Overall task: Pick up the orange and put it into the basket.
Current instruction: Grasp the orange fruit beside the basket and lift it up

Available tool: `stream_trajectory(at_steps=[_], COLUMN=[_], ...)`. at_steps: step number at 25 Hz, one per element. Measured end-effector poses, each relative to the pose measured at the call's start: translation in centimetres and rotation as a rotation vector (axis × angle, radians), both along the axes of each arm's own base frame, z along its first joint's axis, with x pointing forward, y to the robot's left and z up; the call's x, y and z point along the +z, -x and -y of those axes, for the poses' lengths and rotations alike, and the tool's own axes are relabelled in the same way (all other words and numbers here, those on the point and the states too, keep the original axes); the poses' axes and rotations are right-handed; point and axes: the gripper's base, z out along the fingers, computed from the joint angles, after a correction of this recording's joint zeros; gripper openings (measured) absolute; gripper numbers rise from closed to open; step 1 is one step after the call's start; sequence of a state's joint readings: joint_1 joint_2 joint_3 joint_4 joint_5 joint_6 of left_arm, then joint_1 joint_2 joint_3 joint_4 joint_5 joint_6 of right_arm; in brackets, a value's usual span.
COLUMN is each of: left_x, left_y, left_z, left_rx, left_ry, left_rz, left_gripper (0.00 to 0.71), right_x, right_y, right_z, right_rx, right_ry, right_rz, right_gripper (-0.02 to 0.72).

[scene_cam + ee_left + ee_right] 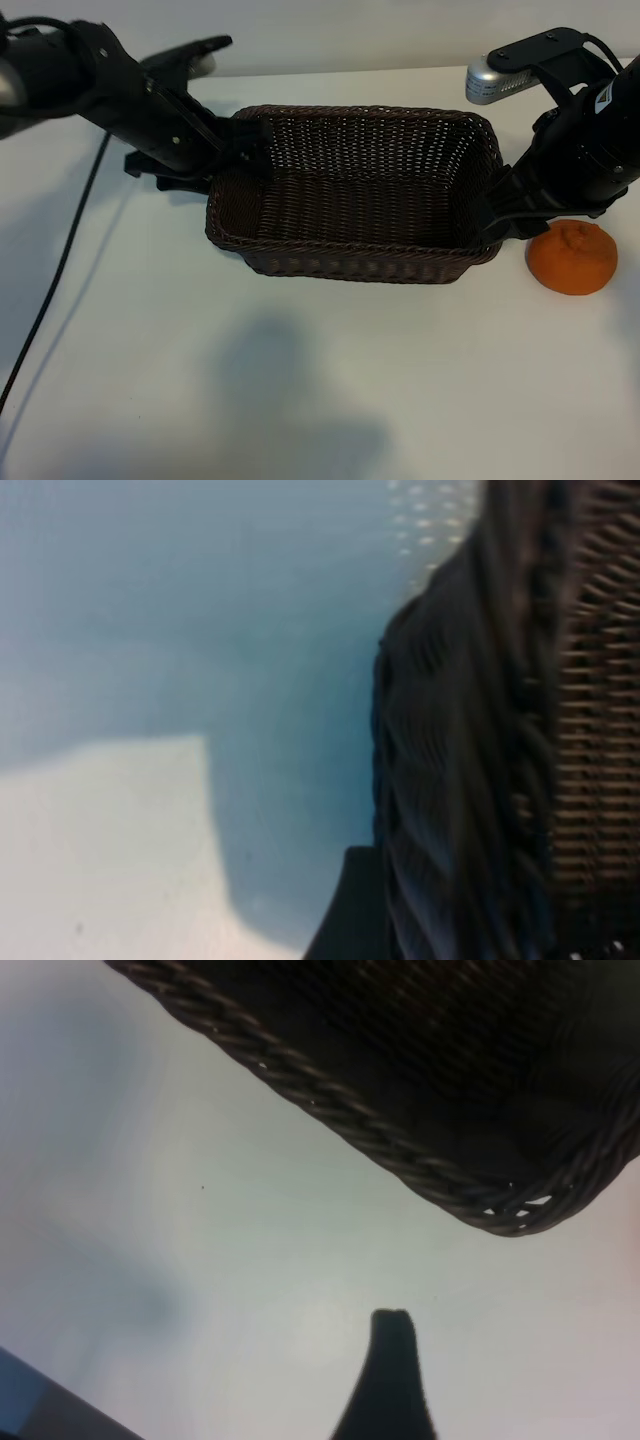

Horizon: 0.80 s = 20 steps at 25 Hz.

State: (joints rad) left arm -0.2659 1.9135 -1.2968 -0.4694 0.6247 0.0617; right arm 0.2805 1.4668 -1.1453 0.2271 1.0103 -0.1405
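Two arms flanked the basket (355, 195) in the exterior view, which sat on the white table (200, 380) a little above the middle of the frame. We saw the left gripper (238, 150) at the basket's left end, its dark fingers up against the braided rim near the upper left corner; whether they pinched the wicker or stood released we could not tell, as the fingers merged with the dark weave. Its own wrist view showed the basket's rim and wall (470, 780) close up at the right and bare table at the left, with one dark fingertip (350, 910) at the lower edge.

We found the right gripper (497, 222) at the basket's right end, low by the lower right corner, its jaws hard to make out against the rim; the right wrist view showed a single fingertip (390, 1370) over bare table, clear of the basket corner (500, 1200), so we took it as spread apart and grasping nothing.

We saw the orange (571, 257) lying on the table at the right of the frame, outside the basket, just beside its lower right corner and just below the right arm, untouched by either gripper.
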Motion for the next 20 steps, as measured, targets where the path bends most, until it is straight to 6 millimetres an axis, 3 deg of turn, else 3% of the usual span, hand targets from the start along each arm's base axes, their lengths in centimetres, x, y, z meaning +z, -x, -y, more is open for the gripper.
stream_trajectory(at_steps=[8, 15, 17, 20], left_x=[5.6, 7.0, 7.3, 8.2], left_y=[1.9, 2.3, 2.4, 2.7], left_z=[-1.3, -2.8, -3.8, -7.5], left_rx=[-0.004, 0.005, 0.003, 0.067], left_ry=[-0.044, -0.124, -0.159, -0.209], left_rz=[0.095, 0.105, 0.079, 0.049], left_gripper=[0.637, 0.624, 0.619, 0.613], right_x=[0.0, 0.0, 0.0, 0.0], right_y=[0.0, 0.0, 0.0, 0.0], right_z=[0.0, 0.0, 0.0, 0.0], right_rx=[0.0, 0.0, 0.0, -0.001], right_ry=[0.0, 0.0, 0.0, -0.001], right_rz=[0.0, 0.0, 0.001, 0.005], right_gripper=[0.571, 0.571, 0.571, 0.571])
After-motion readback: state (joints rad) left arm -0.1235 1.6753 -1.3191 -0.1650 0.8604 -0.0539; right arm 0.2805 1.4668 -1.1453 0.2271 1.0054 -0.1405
